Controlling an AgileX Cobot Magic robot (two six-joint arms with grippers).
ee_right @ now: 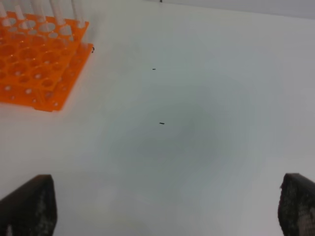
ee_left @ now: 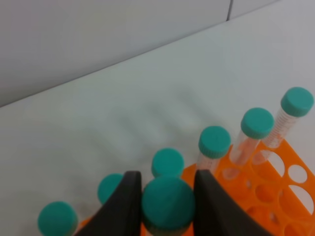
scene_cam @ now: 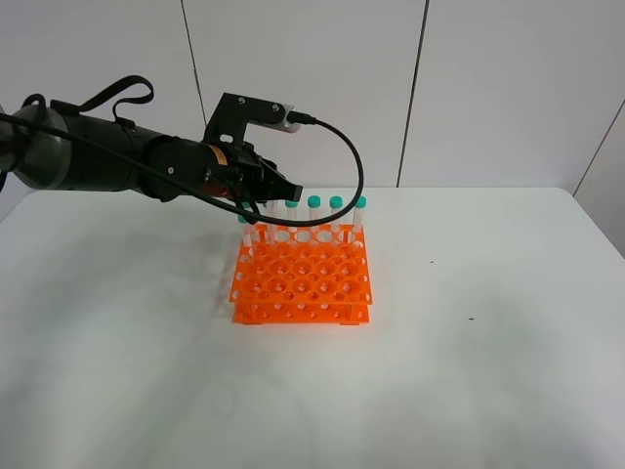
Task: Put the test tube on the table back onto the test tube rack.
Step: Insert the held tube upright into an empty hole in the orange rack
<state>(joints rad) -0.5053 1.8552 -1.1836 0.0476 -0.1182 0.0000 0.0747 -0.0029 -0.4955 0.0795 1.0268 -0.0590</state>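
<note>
- Test tube: clamped between the two dark fingers of the left gripper, which is closed narrow on the teal cap.
- Orientation: in the left wrist view the cap's flat top faces the lens and hides the body, so the long axis runs away from the camera, cap end nearest. Whether it is fully upright or slightly tilted cannot be told.
- Location: above the far row of the test tube rack, near its 11 o'clock corner as seen from the high camera. Whether the tip is in a hole cannot be seen.
- Other teal-capped tubes stand upright along the rack's 12 o'clock edge, close beside the held one.
- Right gripper: fingers spread wide, nothing between them, over bare table well to the rack's 4 o'clock side.
- Table: white, matte, with two small dark specks at the rack's 3 to 4 o'clock.
- Room: pale wall panels with dark seams behind the table; a black cable loops from the left arm's wrist.
</note>
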